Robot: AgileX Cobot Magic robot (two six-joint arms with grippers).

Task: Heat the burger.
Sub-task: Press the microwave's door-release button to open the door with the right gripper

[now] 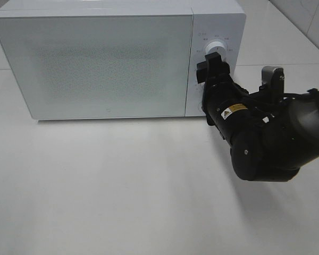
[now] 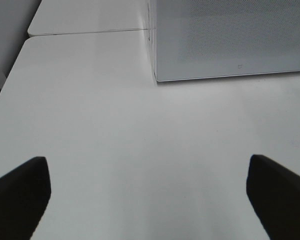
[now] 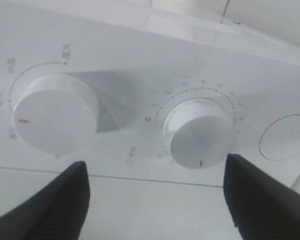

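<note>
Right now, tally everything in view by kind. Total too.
Microwave: 1
Knobs: 2 (numbered knob, second knob)
Round button: 1
Grippers: 2 (left gripper, right gripper)
Burger: 0 in view
Total: 6
</note>
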